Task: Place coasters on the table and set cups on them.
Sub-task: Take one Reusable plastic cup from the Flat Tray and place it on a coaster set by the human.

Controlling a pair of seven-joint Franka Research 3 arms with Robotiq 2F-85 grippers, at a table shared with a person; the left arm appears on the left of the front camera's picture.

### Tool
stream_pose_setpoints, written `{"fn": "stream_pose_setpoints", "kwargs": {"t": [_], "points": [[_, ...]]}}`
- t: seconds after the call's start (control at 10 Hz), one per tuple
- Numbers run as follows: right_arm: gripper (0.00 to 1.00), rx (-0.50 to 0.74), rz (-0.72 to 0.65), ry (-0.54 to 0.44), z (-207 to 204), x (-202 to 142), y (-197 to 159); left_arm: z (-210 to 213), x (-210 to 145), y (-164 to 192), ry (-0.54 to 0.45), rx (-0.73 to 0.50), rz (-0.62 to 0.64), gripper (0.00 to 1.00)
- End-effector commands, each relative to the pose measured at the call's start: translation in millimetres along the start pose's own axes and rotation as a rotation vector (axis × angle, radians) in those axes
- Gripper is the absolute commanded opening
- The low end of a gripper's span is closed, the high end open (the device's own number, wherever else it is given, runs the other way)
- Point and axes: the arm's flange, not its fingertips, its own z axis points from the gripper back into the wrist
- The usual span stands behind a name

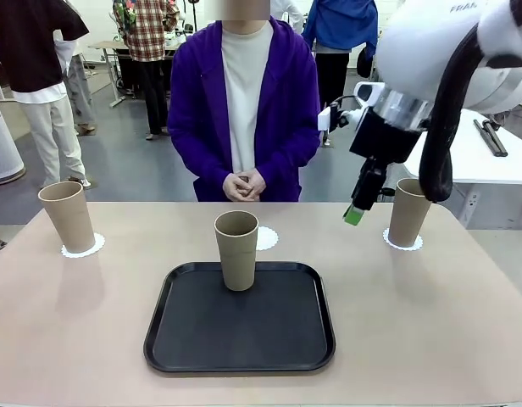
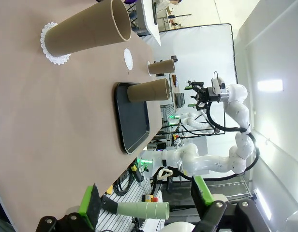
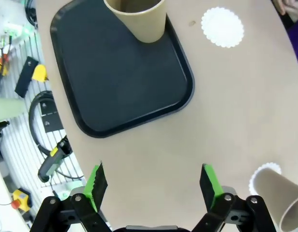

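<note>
Cups [image 1: 236, 250]: three, tan, tapered, no handles.

- Found the left cup [image 1: 67, 217] upright on the left coaster [image 1: 82, 248], at the counter's [image 1: 430, 322] far left.
- Found the right cup [image 1: 409, 212] upright on the right coaster [image 1: 402, 242], at the far right.
- Found the tray cup [image 3: 137, 19] upright near the far edge of the black tray [image 1: 240, 348], not yet on a coaster.
- Noted the middle coaster [image 1: 266, 238] bare on the counter, just beyond the tray's far rim, in front of the person's clasped hands [image 1: 243, 185].
- Found the right gripper [image 1: 360, 203] hanging above the counter between tray cup and right cup, jaws spread, empty.
- Found the left gripper [image 2: 146, 198] off at the counter's left side, likewise released and empty.

Judged the step in hand as moving the tray cup to the middle coaster. Recommended:

- Approach level and close squarely on the cup's mid-wall, with light pressure on a thin wall.
- Lift clear of the tray lip before travelling.
- Lower straight down, centred, so as not to push the light doily.
- Release only once the base sits flat.
</note>
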Motion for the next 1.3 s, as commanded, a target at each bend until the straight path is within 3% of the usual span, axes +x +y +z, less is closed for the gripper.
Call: {"fn": "stream_pose_setpoints", "kwargs": {"t": [0.0, 0.7, 0.8, 0.9, 1.2], "points": [[1.00, 0.007, -0.029, 0.004, -9, -5, -8, 1, -1, -1, -0.003, 0.002, 0.001, 1.00], [1.00, 0.002, 0.002, -0.003, -1, 0, -1, 1, -1, -1, -0.003, 0.002, 0.001, 1.00], [1.00, 0.011, 0.151, -0.231, -15, -23, -20, 1, -1, -1, -0.003, 0.002, 0.001, 1.00], [1.00, 0.057, 0.227, -0.374, -38, -34, -33, 1, -1, -1, -0.003, 0.002, 0.001, 1.00], [1.00, 0.123, 0.274, -0.644, -95, -61, -56, 1, -1, -1, -0.003, 0.002, 0.001, 1.00]]}}
